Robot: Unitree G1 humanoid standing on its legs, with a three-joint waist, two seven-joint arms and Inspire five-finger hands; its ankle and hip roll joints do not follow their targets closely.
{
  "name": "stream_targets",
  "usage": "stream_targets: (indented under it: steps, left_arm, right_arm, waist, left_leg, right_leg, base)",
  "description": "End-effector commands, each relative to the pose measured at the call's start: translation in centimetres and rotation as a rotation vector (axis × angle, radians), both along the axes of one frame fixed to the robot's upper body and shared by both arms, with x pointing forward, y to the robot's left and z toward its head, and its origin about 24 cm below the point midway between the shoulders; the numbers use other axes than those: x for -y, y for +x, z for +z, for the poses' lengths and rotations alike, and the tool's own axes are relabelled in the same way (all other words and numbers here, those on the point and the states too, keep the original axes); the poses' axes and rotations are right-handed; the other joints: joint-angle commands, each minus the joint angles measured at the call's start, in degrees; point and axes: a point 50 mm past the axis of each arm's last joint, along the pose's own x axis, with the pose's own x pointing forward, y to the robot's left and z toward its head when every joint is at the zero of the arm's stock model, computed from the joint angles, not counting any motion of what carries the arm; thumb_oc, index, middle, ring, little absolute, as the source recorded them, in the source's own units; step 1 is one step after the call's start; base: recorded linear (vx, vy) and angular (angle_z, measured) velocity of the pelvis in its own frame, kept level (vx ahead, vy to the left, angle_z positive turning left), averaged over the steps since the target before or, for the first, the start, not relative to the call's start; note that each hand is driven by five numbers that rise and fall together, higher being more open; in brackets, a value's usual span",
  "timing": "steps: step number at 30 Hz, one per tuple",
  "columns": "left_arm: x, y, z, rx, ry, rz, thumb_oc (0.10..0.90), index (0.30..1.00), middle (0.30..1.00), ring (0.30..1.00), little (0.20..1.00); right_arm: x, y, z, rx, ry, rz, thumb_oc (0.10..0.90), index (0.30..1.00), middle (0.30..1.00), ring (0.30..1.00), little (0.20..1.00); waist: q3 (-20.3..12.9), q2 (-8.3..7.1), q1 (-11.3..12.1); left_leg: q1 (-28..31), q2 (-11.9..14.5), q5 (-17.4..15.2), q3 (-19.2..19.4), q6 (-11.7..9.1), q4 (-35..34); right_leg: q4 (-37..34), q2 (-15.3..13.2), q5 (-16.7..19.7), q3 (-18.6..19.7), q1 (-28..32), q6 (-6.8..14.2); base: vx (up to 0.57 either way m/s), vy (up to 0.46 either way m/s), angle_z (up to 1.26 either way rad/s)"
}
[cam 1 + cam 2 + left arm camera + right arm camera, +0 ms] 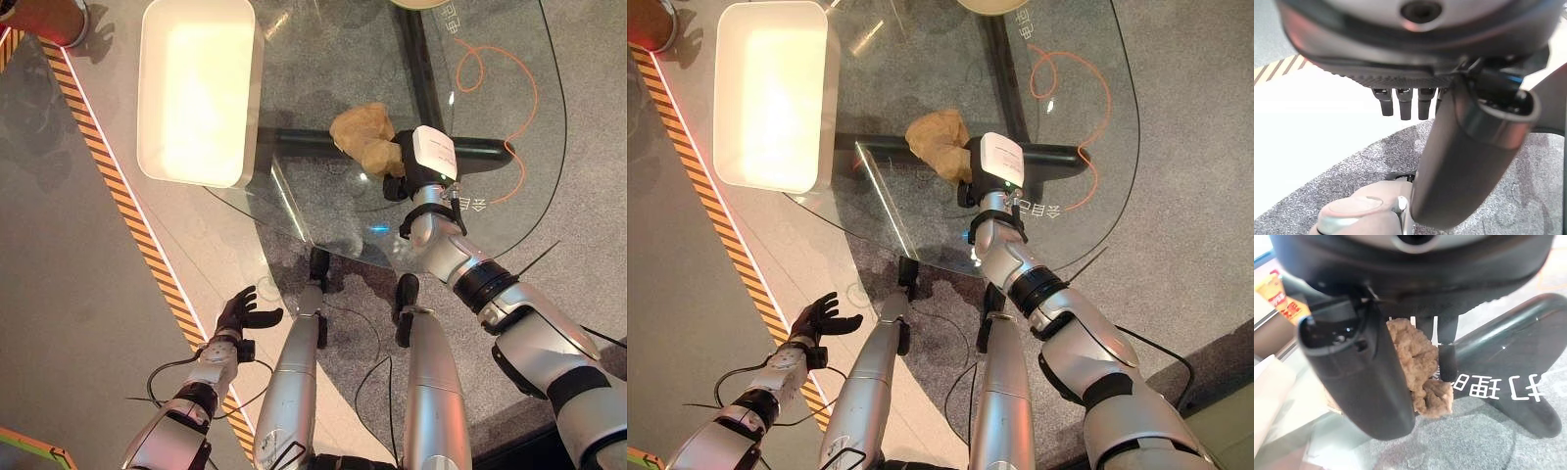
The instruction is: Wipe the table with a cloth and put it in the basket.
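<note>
On the glass table [323, 206], near its middle: tan cloth [364, 137] bunched into a lump, held in right hand [407, 162], fingers and thumb curled round it per right wrist view, cloth [1418, 367] showing between thumb and fingers. Cloth sits over the dark table base visible through the glass; whether pressed onto the surface or just lifted, cannot tell. White basket [157, 137] placed at the table's left edge, partly overhanging, long axis running away from the robot, open top facing up, nothing seen inside. Key relation: basket lies to the left of the cloth-holding hand and slightly farther out, well apart, with bare glass between. Left hand [243, 311] low beside the table near the striped floor tape [108, 176], fingers spread and relaxed, holding nothing; nearer to the basket's side but about at table level and idle. Judgement: wiping stage or just ending; coming transfer calls for a leftward sweep of the right arm across the glass, then release above the basket's opening. Risk: cloth snagging on the basket's near wall if carried too low.
</note>
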Motion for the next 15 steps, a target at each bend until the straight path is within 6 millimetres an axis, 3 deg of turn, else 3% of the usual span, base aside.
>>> stream_targets:
  steps: [1,7,15]
  left_arm:
    - [0.9,-0.2,-0.5,-0.033,0.031,-0.032,0.8,0.9,0.9,0.9,0.9]
    - [1.0,0.0,-0.4,-0.033,0.034,-0.04,0.8,0.9,0.9,0.9,0.9]
    - [1.1,0.2,-0.2,-0.034,0.034,-0.052,0.8,0.9,0.9,0.9,0.9]
  right_arm:
    - [-6.3,-1.1,6.1,0.218,-0.102,0.31,0.1,0.3,0.3,0.3,0.2]
    - [-8.9,-2.1,4.5,0.121,-0.214,0.467,0.1,0.3,0.3,0.3,0.2]
    - [-10.3,-2.8,3.3,0.065,-0.245,0.571,0.1,0.3,0.3,0.3,0.2]
  waist:
    - [-1.1,0.61,0.1]
    - [-1.1,0.47,0.3]
    - [-1.1,0.39,0.4]
  left_leg:
    - [1.3,-7.4,-10.4,4.0,6.1,8.8]
    - [1.3,-7.5,-10.2,3.9,6.0,8.6]
    - [1.1,-7.6,-9.8,3.9,5.9,8.5]
  right_leg:
    - [-14.5,1.7,8.4,-2.4,2.9,0.3]
    - [-14.8,1.4,8.6,-2.7,2.9,0.4]
    - [-15.0,1.2,9.0,-3.0,2.7,0.5]
  base:
    - [0.0,0.0,0.0]
    - [0.0,-0.002,0.02]
    - [0.0,-0.003,0.02]
